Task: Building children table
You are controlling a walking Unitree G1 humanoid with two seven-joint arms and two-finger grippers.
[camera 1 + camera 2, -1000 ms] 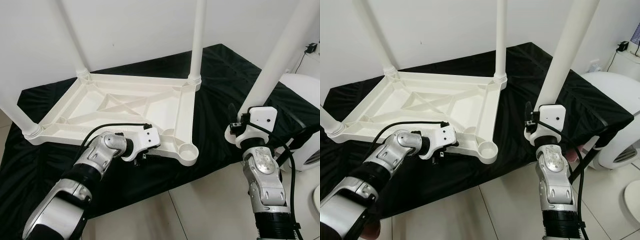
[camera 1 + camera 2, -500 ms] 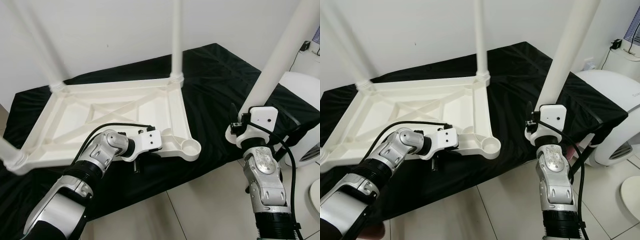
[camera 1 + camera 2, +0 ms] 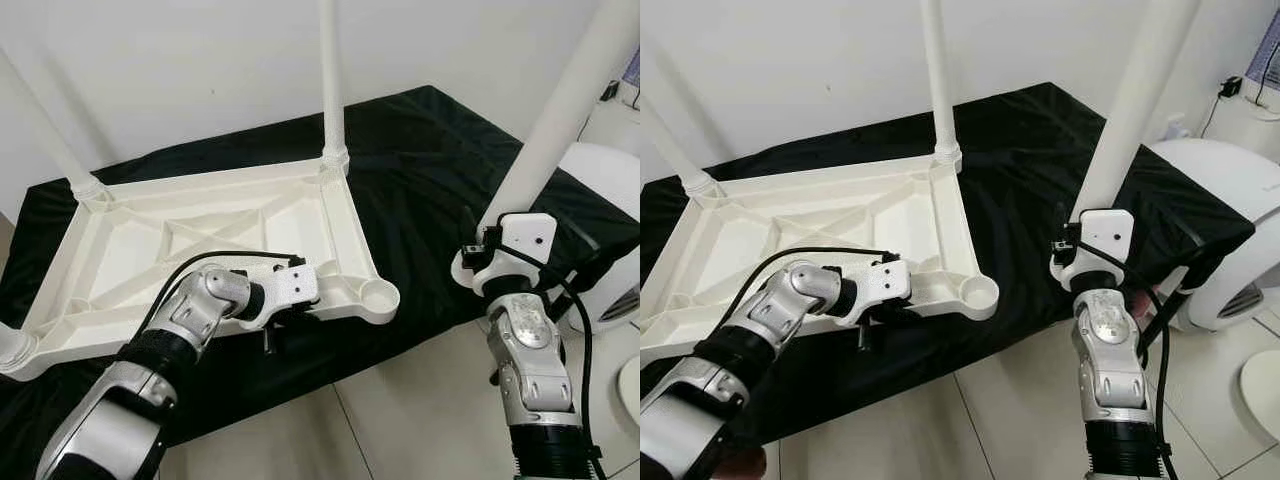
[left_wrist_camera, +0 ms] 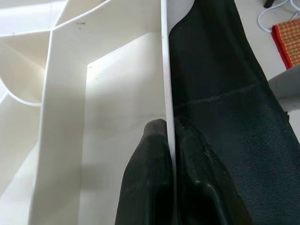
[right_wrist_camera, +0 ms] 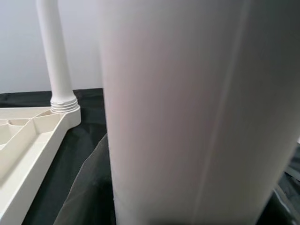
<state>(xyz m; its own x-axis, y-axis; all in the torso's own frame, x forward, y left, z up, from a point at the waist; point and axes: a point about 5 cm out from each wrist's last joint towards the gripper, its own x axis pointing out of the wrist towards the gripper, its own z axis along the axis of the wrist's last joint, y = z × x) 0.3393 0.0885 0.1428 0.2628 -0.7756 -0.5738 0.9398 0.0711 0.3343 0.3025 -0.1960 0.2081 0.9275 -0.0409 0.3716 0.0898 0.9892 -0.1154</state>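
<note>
The white plastic tabletop (image 3: 190, 240) lies upside down on a black cloth (image 3: 440, 170). Legs stand in its far-right corner (image 3: 330, 80) and far-left corner (image 3: 40, 130), and a third shows at the near-left corner (image 3: 10, 350). The near-right corner socket (image 3: 378, 293) is empty. My left gripper (image 4: 169, 129) is shut on the tabletop's near rim, one finger on each side of the thin wall. To the right, my right gripper (image 3: 478, 262) holds a loose white table leg (image 3: 560, 120) upright, over the cloth and apart from the tabletop.
A rounded white appliance (image 3: 610, 190) stands close behind my right arm. Tiled floor (image 3: 400, 420) lies in front of the cloth. A white wall (image 3: 200, 60) backs the scene. A cable and a red mat (image 4: 288, 40) lie on the floor past the cloth.
The tabletop has turned on the cloth in my left gripper's hold: its far corners swung left and the near-left corner came toward me. My right arm and its leg stayed put.
</note>
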